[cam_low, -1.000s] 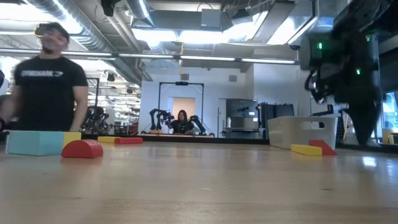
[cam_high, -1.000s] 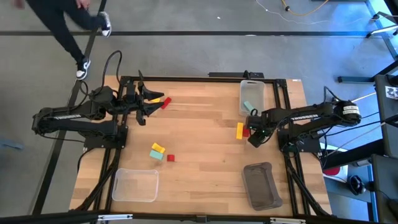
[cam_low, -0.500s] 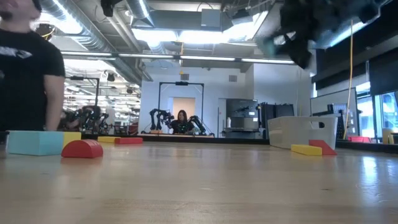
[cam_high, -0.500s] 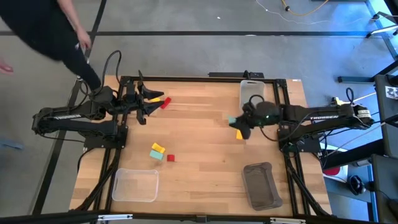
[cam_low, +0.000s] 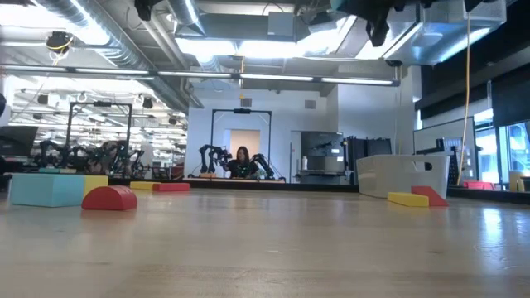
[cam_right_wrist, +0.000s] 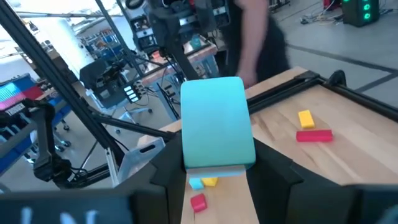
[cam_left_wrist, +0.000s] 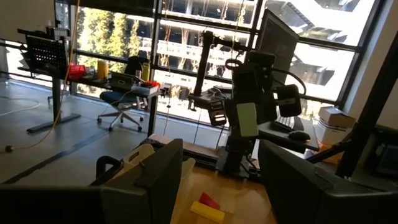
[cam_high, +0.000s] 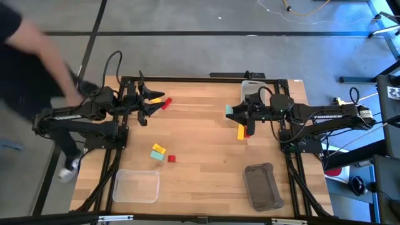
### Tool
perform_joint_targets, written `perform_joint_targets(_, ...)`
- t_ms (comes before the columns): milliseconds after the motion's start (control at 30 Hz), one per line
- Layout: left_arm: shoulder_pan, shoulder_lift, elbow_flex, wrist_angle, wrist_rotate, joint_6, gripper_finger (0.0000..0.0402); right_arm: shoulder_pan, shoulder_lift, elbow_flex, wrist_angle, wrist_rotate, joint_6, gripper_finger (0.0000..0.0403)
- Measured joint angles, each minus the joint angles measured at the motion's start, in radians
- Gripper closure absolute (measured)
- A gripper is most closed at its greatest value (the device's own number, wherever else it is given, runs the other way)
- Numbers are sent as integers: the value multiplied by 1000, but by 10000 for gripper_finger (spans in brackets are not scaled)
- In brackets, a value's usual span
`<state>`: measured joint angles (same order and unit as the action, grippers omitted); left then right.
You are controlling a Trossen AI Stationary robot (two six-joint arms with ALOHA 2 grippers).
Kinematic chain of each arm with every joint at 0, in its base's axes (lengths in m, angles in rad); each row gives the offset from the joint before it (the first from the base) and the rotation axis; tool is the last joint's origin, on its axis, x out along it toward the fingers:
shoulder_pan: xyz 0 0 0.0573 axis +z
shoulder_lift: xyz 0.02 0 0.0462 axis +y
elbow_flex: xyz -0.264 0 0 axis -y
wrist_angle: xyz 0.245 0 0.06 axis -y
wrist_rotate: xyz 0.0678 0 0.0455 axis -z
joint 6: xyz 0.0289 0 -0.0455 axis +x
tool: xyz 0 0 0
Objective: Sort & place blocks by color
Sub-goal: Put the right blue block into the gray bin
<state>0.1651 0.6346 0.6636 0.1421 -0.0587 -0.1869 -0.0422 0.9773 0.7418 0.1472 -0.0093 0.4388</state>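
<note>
The step in hand looks like carrying a teal block (cam_right_wrist: 217, 121) to whichever bin is meant for that colour. To do it well, the right arm should keep the block level and clamped, swing to the white bin (cam_high: 253, 92) at the far right of the table (which bin takes teal is a guess), stop with the block over the bin's middle, lower it inside the walls, and only then release. It should also clear the yellow bar (cam_high: 241, 131) and the red block (cam_high: 247, 132) lying on the table just below it.

The right gripper (cam_high: 232, 111) is raised above the table right of centre, its fingers closed partway on the teal block, one finger pressed to each side, as the right wrist view shows plainly. The block is held clear of the table.

The left gripper (cam_high: 148, 100) waits at the far left of the table with its fingers partly open and nothing between them. Just beside it lie a yellow block (cam_high: 157, 97) and a red bar (cam_high: 165, 104).

Near the middle left sit three more blocks: a yellow one (cam_high: 159, 149), a teal one (cam_high: 157, 155) and a small red one (cam_high: 171, 159). A clear bin (cam_high: 135, 186) stands at the near left, a grey bin (cam_high: 262, 185) at the near right.
</note>
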Motion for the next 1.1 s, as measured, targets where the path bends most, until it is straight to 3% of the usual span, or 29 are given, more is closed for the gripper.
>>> perform_joint_targets(367,0,0,0,0,1,-3,200,0,1,0,-8,1,24,271)
perform_joint_targets(500,0,0,0,0,1,-5,200,-9,1,6,-45,64,30,271)
perform_joint_targets(667,0,0,0,0,1,-5,200,-111,35,182,-442,153,8,271)
perform_joint_targets(867,0,0,0,0,1,-14,200,-318,181,412,-933,247,-85,271)
perform_joint_targets(1100,0,0,0,0,-3,-14,200,-562,367,379,-1119,254,-54,271)
